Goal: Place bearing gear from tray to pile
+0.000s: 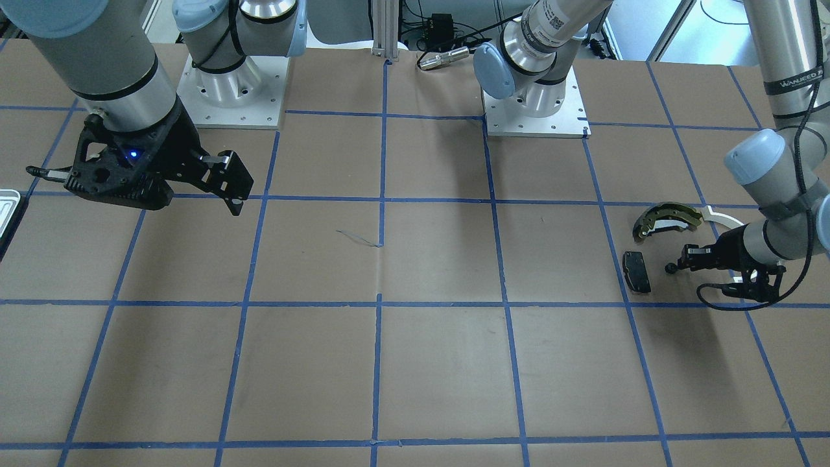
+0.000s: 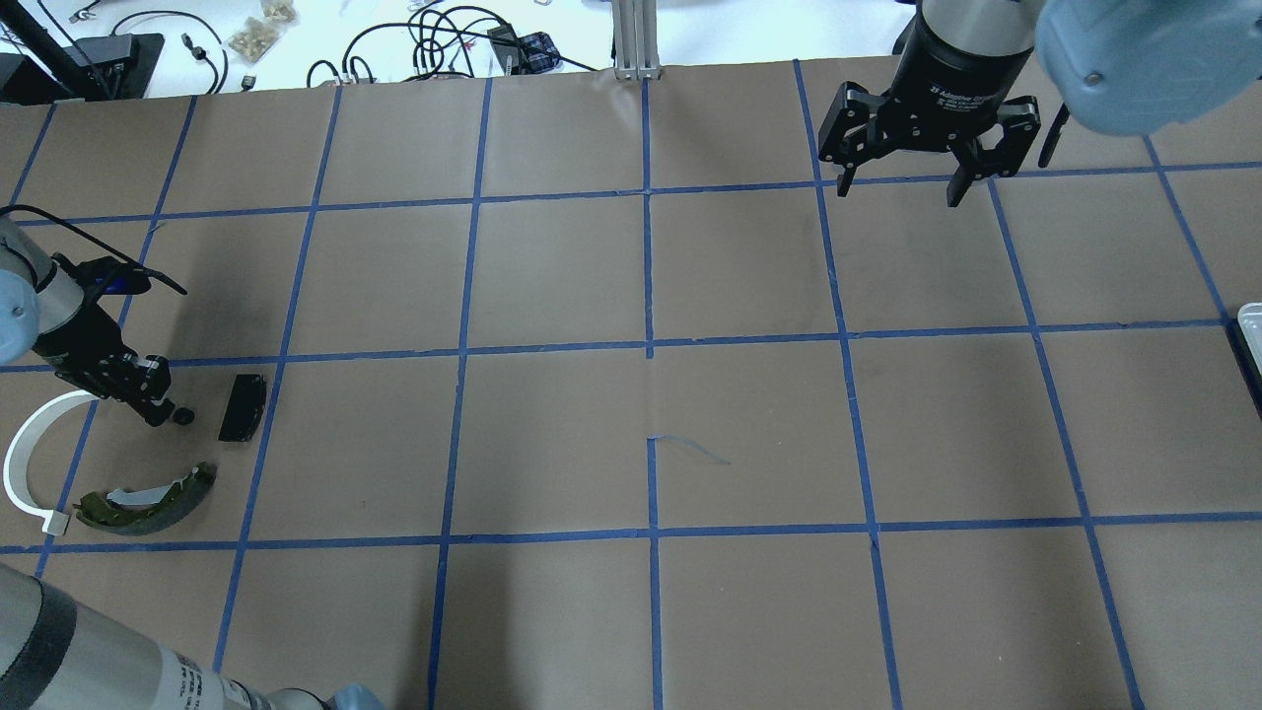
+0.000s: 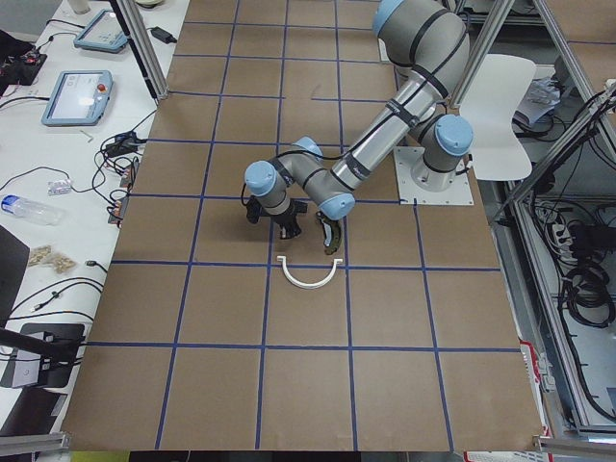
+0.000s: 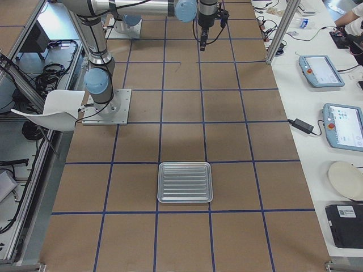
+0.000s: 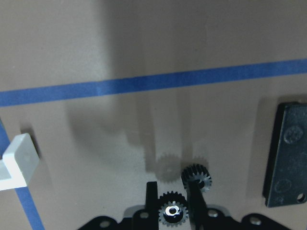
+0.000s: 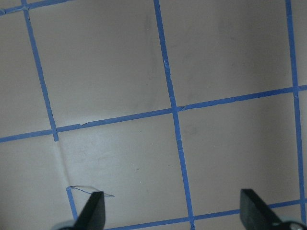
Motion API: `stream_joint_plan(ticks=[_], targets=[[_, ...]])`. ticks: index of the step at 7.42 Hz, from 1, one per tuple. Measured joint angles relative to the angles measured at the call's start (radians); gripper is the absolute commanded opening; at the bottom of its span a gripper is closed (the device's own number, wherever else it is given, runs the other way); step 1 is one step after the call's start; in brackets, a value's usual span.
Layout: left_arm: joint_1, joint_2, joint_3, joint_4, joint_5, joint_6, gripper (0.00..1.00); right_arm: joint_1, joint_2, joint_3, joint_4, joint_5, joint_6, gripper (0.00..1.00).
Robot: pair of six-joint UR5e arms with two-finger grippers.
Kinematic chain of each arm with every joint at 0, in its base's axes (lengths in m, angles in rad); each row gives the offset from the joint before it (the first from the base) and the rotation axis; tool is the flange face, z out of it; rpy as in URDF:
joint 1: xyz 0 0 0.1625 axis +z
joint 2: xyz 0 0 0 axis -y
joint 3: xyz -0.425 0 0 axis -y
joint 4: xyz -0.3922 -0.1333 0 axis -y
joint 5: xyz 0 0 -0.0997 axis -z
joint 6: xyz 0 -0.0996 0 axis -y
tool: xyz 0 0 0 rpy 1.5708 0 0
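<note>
L gripper [image 2: 164, 411] low and pointing nearly straight down, pinching small black toothed gear [image 5: 172, 211] just beside black pad [image 5: 285, 153] — R gripper [image 2: 900, 189] far off, fingers spread.

Small black toothed bearing gear [image 2: 183, 416] is in among the pile, just beside the black rectangular pad [image 2: 243, 406], near the olive-gold brake shoe [image 2: 148, 490] and white plastic arc [image 2: 20, 463]. Ribbed whitish-grey tray [image 4: 185, 182] lies flat, well apart.
</note>
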Motion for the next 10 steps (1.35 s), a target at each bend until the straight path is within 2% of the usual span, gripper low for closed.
stream_joint_plan(ticks=[1, 2, 3, 4, 5, 8, 10], targets=[[0.005, 0.000, -0.003, 0.000, -0.001, 0.002, 0.03, 0.000, 0.002, 0.001, 0.000, 0.000, 0.000, 1.00], [0.010, -0.001, -0.006, 0.001, -0.002, 0.003, 0.17, 0.000, 0.003, 0.001, 0.000, 0.000, 0.000, 1.00], [0.013, -0.002, -0.008, 0.001, -0.002, 0.003, 0.35, -0.001, 0.004, 0.001, 0.000, 0.000, 0.000, 1.00], [0.014, -0.003, -0.008, 0.001, -0.001, 0.008, 0.74, -0.001, 0.003, 0.000, 0.000, 0.000, 0.000, 1.00], [0.014, -0.005, -0.008, 0.001, 0.000, 0.017, 0.85, -0.001, 0.002, 0.000, 0.000, 0.000, 0.000, 1.00], [0.011, -0.002, 0.002, -0.002, 0.003, 0.024, 1.00, -0.002, 0.000, -0.002, 0.000, 0.000, 0.000, 1.00], [-0.014, 0.034, 0.037, -0.039, 0.002, 0.004, 1.00, -0.004, 0.003, -0.003, 0.000, 0.000, -0.001, 1.00]])
